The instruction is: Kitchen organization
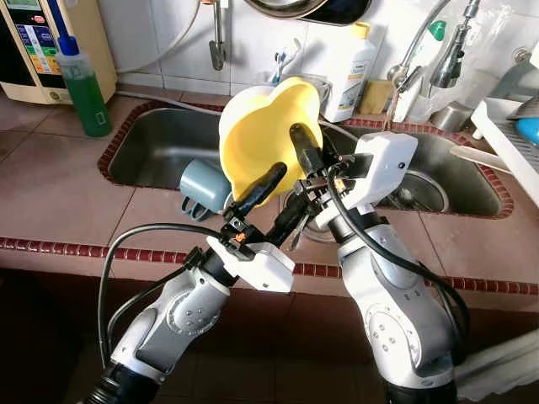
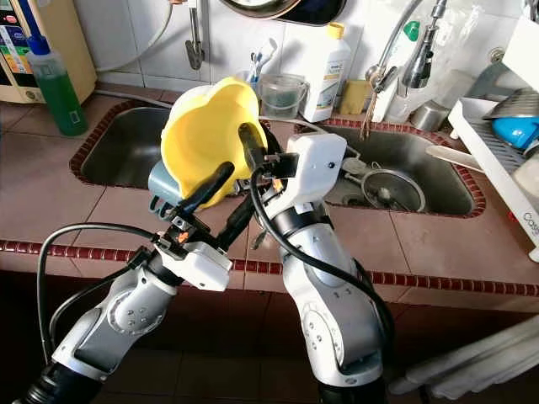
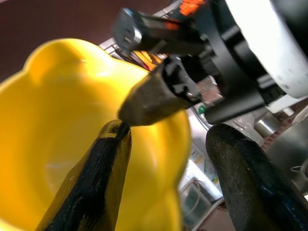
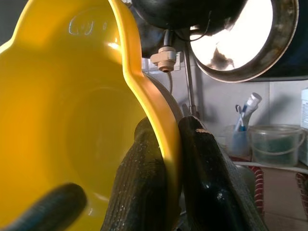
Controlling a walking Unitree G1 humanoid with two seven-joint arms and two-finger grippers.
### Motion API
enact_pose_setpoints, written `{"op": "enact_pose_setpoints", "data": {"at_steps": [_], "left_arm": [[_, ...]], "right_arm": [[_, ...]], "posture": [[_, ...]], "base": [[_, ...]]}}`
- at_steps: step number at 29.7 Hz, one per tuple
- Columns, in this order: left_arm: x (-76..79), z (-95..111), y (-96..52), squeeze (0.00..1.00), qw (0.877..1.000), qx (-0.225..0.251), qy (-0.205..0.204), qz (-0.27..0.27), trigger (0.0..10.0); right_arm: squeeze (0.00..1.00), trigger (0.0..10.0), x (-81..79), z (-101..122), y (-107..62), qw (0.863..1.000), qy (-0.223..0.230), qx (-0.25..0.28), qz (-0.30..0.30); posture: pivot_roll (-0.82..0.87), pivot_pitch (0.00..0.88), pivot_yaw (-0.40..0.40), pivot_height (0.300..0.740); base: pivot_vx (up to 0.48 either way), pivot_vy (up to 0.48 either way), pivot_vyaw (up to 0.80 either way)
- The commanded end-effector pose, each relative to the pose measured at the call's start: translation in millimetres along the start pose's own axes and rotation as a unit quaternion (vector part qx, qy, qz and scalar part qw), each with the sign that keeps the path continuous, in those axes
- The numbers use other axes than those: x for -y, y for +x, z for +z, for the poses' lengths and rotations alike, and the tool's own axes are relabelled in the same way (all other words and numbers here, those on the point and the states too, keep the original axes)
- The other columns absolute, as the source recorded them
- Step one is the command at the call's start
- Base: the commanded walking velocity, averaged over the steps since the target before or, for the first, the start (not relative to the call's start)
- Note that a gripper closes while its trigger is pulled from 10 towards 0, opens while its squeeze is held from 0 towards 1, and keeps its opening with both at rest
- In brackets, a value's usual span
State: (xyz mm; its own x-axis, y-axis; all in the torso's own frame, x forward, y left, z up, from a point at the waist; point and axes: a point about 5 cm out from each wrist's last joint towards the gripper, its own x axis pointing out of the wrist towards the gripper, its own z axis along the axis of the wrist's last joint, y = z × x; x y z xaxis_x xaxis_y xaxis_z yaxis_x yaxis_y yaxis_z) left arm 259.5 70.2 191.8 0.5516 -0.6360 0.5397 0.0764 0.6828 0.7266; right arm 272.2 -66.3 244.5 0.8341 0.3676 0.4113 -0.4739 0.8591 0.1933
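Above the sink (image 1: 152, 156), the right end effector (image 4: 171, 159) pinches a yellow bowl's (image 1: 261, 135) rim; the left end effector (image 1: 282, 189) straddles its rim, fingers spread.

Right gripper (image 4: 173, 159) is clamped on the rim of the yellow bowl (image 4: 62, 120) — one black finger inside the wall, the other outside, rim pinched between them. A second dark finger tip (image 4: 45, 204) lies within the bowl's hollow. Behind, a round metal pan (image 4: 250, 53) hangs on the tiled wall. Below it stand a cup with toothbrushes (image 4: 240, 137) and a clear lidded tub (image 4: 276, 144) — side by side.
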Motion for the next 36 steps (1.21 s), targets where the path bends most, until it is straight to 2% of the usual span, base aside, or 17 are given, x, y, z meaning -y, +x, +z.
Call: {"op": "enact_pose_setpoints", "data": {"at_steps": [1, 9, 18, 19, 24, 25, 27, 28, 30, 32, 34, 36], "left_arm": [[-7.1, 4, 2.4, 1.00, 1.000, 0.005, 0.010, 0.010, 10.0], [-13.4, 11, 5.0, 1.00, 1.000, 0.011, 0.005, 0.018, 10.0], [-13.7, 19, 3.2, 1.00, 1.000, 0.016, -0.003, 0.017, 10.0], [-14.1, 20, 1.6, 1.00, 1.000, 0.009, -0.005, 0.019, 10.0], [-18.5, 14, -2.3, 1.00, 0.999, -0.015, -0.021, 0.039, 10.0], [-20.6, 8, -4.3, 0.00, 0.997, -0.044, -0.037, 0.047, 10.0], [-20.8, 1, -6.7, 0.00, 0.994, -0.073, -0.064, 0.052, 10.0], [-20.8, 1, -6.7, 0.00, 0.994, -0.073, -0.064, 0.052, 10.0], [-23.1, -11, -9.9, 0.00, 0.982, -0.130, -0.115, 0.068, 10.0], [-26.0, -24, -14.1, 0.00, 0.965, -0.182, -0.171, 0.085, 10.0], [-29.6, -32, -16.2, 0.00, 0.955, -0.207, -0.188, 0.100, 10.0], [-36.9, -45, -20.4, 0.00, 0.935, -0.243, -0.225, 0.124, 10.0]], "right_arm": [[0.00, 10.0, 10.1, -1, -0.6, 0.999, -0.012, 0.004, -0.031], [0.00, 10.0, 21.9, 0, 0.0, 0.997, -0.029, 0.021, -0.063], [0.00, 10.0, 35.4, 0, 1.5, 0.993, -0.052, 0.031, -0.100], [0.00, 10.0, 43.6, 1, 1.5, 0.990, -0.064, 0.037, -0.119], [0.00, 10.0, 48.2, 1, -0.2, 0.989, -0.082, 0.037, -0.120], [0.00, 10.0, 51.8, -1, -2.1, 0.988, -0.093, 0.031, -0.121], [0.00, 10.0, 55.3, -5, -4.7, 0.988, -0.106, 0.007, -0.113], [0.00, 10.0, 55.3, -5, -4.7, 0.988, -0.106, 0.007, -0.113], [0.00, 10.0, 60.5, -12, -8.3, 0.983, -0.143, -0.004, -0.112], [0.00, 10.0, 65.2, -15, -11.3, 0.979, -0.172, -0.009, -0.111], [0.00, 10.0, 67.0, -17, -12.7, 0.978, -0.176, -0.016, -0.109], [0.00, 10.0, 69.9, -18, -16.0, 0.977, -0.187, -0.023, -0.101]], "posture": [[-0.11, 0.060, -0.092, 0.740], [-0.10, 0.053, -0.092, 0.740], [-0.09, 0.047, -0.091, 0.740], [-0.09, 0.045, -0.091, 0.740], [-0.09, 0.040, -0.090, 0.740], [-0.09, 0.040, -0.090, 0.740], [-0.09, 0.035, -0.087, 0.740], [-0.09, 0.035, -0.087, 0.740], [-0.09, 0.035, -0.087, 0.740], [-0.09, 0.035, -0.084, 0.740], [-0.09, 0.035, -0.084, 0.740], [-0.10, 0.038, -0.080, 0.740]], "base": [[0.000, 0.000, 0.00], [0.000, 0.000, 0.00], [0.000, 0.000, 0.00], [0.000, 0.000, 0.00], [0.000, 0.000, 0.00], [0.000, 0.000, 0.00], [0.000, 0.000, 0.00], [0.000, 0.000, 0.00], [0.000, 0.000, 0.00], [0.000, 0.000, 0.00], [0.000, 0.000, 0.00], [0.000, 0.000, 0.00]]}}
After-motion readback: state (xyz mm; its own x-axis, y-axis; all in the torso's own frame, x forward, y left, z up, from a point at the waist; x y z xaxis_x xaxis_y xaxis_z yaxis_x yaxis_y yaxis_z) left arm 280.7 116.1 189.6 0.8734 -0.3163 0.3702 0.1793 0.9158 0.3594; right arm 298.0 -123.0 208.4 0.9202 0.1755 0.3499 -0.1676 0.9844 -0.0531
